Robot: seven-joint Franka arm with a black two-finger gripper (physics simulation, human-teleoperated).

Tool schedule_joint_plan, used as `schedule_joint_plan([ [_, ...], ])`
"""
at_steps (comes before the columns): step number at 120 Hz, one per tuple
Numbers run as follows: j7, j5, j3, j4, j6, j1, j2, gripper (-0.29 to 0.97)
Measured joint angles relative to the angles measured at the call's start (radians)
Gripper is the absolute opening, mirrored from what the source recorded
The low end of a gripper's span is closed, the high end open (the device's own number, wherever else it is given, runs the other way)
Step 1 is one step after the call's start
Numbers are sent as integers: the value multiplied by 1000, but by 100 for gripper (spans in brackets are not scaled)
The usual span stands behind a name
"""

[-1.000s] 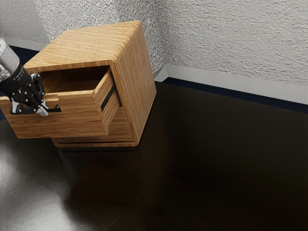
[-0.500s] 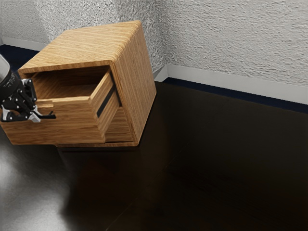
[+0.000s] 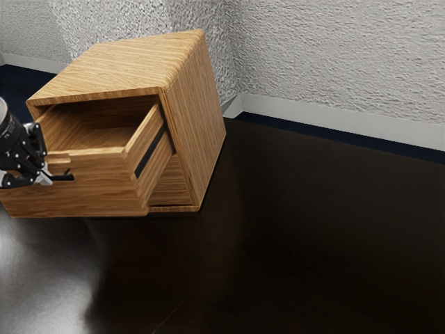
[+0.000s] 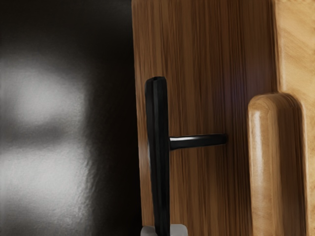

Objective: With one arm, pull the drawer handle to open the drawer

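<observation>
Drawer (image 3: 90, 182): top drawer of the wooden cabinet (image 3: 184, 104), pulled well out toward the exterior view's left; its inside is open to see.
Change: the drawer front stands further out than half a second ago, and further again than one second ago. The cabinet has not moved.
Handle (image 3: 61, 177): thin black bar on the drawer front, held off it by a short post. In the wrist view the handle (image 4: 156, 157) runs along the front panel, just under the hand.
Gripper (image 3: 42, 170): at the exterior view's left edge, moved more to the left together with the drawer. Its fingers are closed together on the handle, and the bar's end sticks out from them toward the exterior view's right.
Cut off: most of the arm is outside the exterior view's left edge; only the hand and a piece of the wrist remain.
Hard to tell: a pale grey piece (image 4: 165, 230) touches the handle's near end in the wrist view; I cannot tell what it is.
Table (image 3: 313, 243): dark, glossy, with blurred light patches.
</observation>
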Motion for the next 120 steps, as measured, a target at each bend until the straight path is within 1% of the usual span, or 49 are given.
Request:
schedule_joint_plan([
  [43,-1,-10,-59,-48,2,55,-59,-11],
  [88,-1,-21,-67,-104,6,74,-113,-11],
  [120,-1,-34,-97,-113,6,98,-133,-11],
])
